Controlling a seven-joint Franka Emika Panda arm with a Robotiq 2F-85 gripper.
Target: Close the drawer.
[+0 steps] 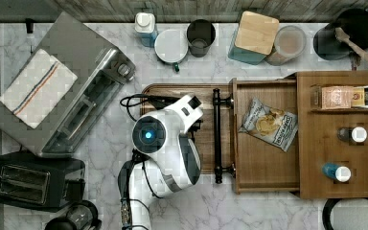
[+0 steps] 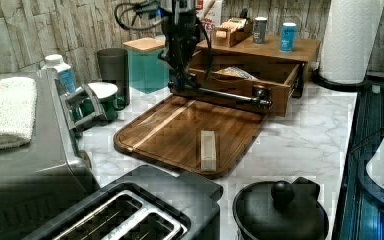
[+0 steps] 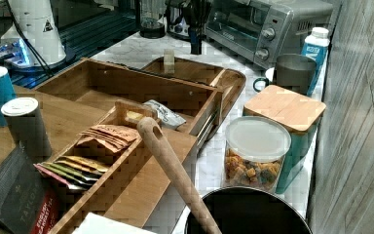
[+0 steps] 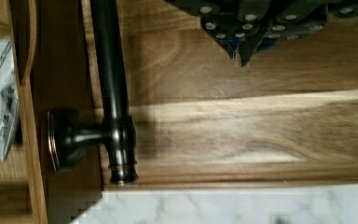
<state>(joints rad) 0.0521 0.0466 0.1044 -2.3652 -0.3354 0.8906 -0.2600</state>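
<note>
Top view: the drawer stands pulled well out of its wooden cabinet, a sea-salt chip bag lying inside it; the black bar handle spans its front, and the Panda arm's wrist sits just beside that handle on the side away from the drawer, above the wooden tray. Left view: the gripper hangs clear of the handle near the post farther from the camera. Right view: the open drawer shows its far wall and the bag. Wrist view: the fingertips appear drawn narrow, holding nothing, apart from the handle. A good close would likely press flat against the handle or drawer front, closer to its midpoint, pushing straight toward the cabinet so the drawer does not skew and bind.
</note>
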